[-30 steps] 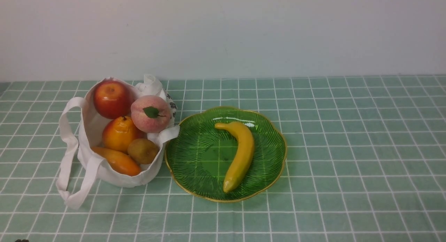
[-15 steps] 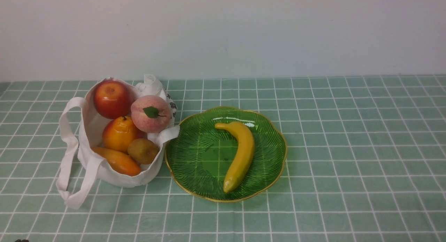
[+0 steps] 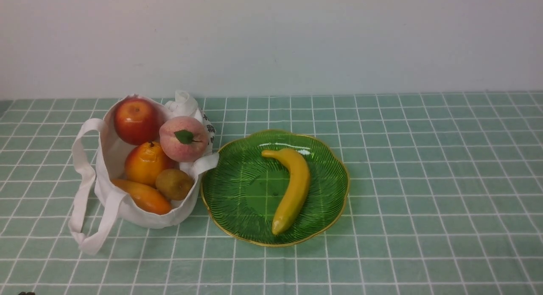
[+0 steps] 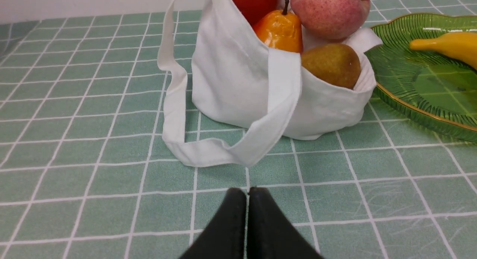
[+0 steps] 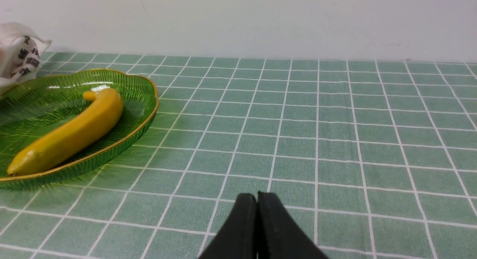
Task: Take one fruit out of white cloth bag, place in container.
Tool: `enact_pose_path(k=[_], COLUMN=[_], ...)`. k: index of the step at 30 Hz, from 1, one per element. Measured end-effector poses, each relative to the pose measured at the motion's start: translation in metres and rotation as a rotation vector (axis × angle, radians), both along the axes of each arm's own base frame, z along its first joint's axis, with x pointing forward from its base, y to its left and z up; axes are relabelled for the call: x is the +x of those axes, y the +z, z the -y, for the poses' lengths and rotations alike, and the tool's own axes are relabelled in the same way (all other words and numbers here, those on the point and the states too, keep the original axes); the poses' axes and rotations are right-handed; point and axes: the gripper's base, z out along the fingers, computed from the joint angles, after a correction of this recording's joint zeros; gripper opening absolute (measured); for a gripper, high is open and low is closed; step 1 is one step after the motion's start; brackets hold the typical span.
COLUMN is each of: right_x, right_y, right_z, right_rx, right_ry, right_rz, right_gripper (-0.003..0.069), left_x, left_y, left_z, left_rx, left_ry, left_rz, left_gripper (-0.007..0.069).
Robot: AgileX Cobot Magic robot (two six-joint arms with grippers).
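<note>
I saw the long yellow banana (image 3: 292, 189) lying in the ribbed green dish (image 3: 331, 167); both grippers (image 4: 247, 193) (image 5: 256, 198) clenched, empty; advisable: stay clear.

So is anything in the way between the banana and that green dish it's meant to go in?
No. The banana already lies inside the green dish, beside the white bag. Both hands, left hand and right hand, are shut, empty, and well back from it over bare tablecloth.
</note>
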Motion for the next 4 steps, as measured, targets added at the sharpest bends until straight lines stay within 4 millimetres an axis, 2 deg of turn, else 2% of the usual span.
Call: enact_pose_path(k=[4], right_x=[0.0], right_y=[0.0], right_z=[0.0], right_rx=[0.0], right_ry=[0.0], right_rz=[0.0], right_gripper=[-0.0015], left_x=[0.0], left_y=[0.0], left_z=[0.0], left_rx=[0.0], left_ry=[0.0], left_rz=[0.0], left_gripper=[-0.0008])
